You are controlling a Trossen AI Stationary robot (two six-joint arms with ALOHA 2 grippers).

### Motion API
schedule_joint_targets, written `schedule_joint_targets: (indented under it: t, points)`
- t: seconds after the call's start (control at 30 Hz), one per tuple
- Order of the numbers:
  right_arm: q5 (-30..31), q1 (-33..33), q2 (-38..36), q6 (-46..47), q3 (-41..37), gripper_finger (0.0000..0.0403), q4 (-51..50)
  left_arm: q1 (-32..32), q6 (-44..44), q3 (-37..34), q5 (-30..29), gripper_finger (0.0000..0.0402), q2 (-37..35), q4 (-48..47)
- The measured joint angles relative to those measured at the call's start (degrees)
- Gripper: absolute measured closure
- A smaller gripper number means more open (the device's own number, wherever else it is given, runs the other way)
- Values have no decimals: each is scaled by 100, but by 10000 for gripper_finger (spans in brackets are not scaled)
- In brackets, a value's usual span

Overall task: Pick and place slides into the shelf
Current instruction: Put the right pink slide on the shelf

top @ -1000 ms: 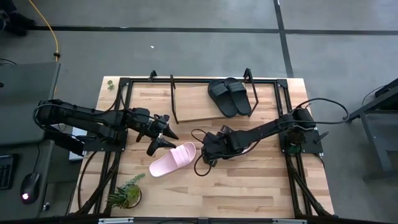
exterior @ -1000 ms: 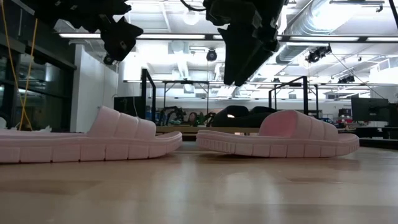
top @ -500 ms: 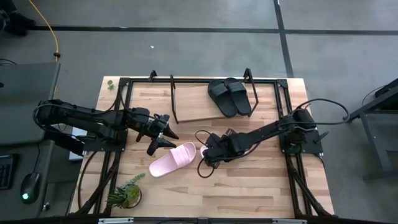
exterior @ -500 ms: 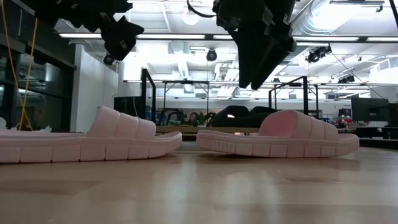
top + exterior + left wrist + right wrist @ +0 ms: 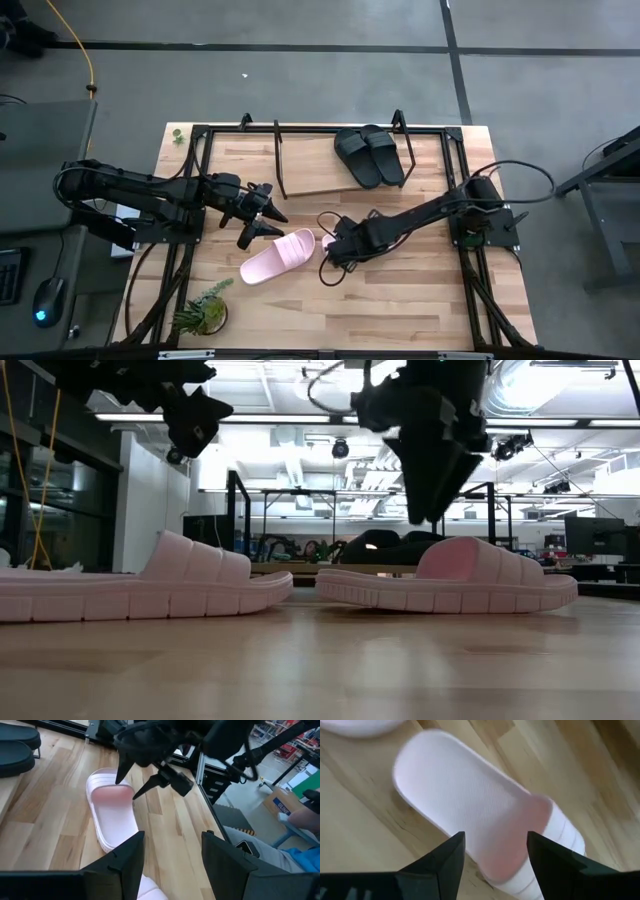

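- My right hand (image 5: 492, 865) hangs fingers apart directly over a pink slide (image 5: 485, 815), its long axis crossing between them.
- Left hand (image 5: 262, 212), also apart, waits beside the other pink slide (image 5: 277, 256), mid-counter.

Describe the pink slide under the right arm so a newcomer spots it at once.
Start at the shelf along the table's far edge, where two black slides sit. Come toward the table's middle to the right tool; the pink slide lies directly beneath it. Unlike the other pink slide beside it, the arm covers it from above.
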Motion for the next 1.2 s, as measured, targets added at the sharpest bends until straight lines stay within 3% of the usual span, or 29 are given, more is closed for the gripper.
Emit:
schedule_joint_targets:
  t: [1.2]
  points:
    - [-542, -237, 490, 523, 2, 199, -963, 0, 24, 2, -4, 222, 1, 12]
